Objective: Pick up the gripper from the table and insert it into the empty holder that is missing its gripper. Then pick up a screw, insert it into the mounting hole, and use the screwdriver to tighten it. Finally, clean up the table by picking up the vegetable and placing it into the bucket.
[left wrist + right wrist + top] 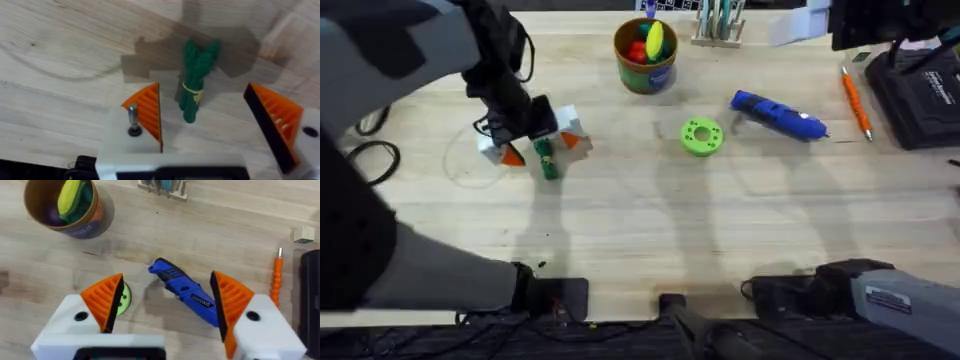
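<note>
Your left gripper [205, 125] is spread around the vegetable [196, 82]: light, soft; pinch it mid-stalk, at the yellow band [191, 90].

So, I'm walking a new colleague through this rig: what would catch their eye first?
Probably the left gripper, open, down at the table's left with the dark-green vegetable lying between its orange pads. Next, the bright-blue screwdriver lying on the right, and the bucket of colourful toys at the far edge.
</note>
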`<control>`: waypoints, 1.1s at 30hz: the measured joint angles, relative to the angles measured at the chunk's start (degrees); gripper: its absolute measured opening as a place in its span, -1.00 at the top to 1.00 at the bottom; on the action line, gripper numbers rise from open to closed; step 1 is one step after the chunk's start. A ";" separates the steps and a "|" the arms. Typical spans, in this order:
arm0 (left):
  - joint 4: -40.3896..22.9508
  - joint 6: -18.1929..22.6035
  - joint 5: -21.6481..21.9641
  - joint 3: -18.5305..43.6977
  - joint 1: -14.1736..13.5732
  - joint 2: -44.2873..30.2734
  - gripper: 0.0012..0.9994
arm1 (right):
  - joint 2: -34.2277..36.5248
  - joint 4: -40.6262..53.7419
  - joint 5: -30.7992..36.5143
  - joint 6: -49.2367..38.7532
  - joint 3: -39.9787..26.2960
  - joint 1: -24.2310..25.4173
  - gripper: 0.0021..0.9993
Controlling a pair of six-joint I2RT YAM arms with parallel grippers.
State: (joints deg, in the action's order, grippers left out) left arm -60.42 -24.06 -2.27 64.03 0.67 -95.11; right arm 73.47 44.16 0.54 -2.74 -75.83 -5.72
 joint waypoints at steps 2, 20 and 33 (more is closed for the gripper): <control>0.00 -1.01 0.20 0.00 0.13 -1.83 -0.98 | 0.00 0.00 0.00 0.00 0.00 0.00 -0.98; 3.48 -3.73 3.06 -2.35 0.22 -2.85 -0.72 | 0.00 0.18 0.00 0.00 0.00 0.00 -0.98; 1.90 -3.25 3.15 -2.74 0.22 -2.65 0.97 | 0.00 0.91 0.00 0.00 0.00 0.00 -0.98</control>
State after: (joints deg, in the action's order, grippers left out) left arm -58.52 -27.31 0.89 61.29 0.89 -97.76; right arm 73.47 45.07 0.54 -2.74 -75.83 -5.72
